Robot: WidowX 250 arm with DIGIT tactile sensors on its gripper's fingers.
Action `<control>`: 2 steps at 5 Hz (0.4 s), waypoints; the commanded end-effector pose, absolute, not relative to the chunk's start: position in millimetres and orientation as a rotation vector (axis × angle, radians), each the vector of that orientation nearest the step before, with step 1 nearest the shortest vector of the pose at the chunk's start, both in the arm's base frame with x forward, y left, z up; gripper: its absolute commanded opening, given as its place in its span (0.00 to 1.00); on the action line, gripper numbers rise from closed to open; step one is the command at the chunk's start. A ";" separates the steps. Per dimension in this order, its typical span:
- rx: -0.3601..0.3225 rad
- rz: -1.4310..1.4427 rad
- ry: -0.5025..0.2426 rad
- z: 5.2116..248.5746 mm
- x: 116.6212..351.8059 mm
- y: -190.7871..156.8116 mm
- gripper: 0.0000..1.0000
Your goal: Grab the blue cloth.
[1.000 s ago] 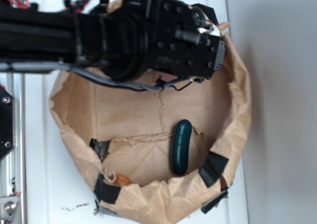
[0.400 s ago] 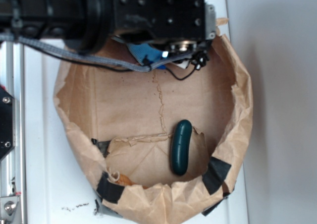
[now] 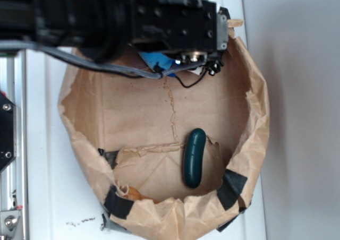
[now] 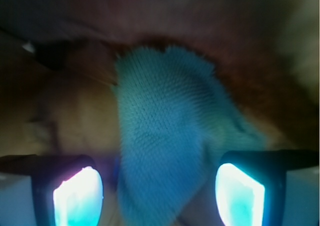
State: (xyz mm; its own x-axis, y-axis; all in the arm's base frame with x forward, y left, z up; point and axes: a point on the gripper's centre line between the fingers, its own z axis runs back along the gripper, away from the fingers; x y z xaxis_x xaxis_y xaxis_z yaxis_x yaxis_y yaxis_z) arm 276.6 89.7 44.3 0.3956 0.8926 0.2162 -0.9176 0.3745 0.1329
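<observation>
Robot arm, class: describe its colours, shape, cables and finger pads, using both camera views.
The boxy black robot arm has screw holes on its flat faces and a metal disc underneath. A grey braided cable and thin black wire hang below. In the wrist view, dark fingers carry glowing pale cyan pads.

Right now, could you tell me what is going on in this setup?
The robot arm is reaching into a brown paper-lined basin for the blue cloth. In the wrist view the gripper is open, its fingers either side of the cloth, not closed on it. A dark green oblong object lies apart, nearer the bottom of the exterior view.
</observation>
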 end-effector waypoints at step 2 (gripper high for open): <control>0.228 1.217 -0.232 22.7 286.4 84.1 1.00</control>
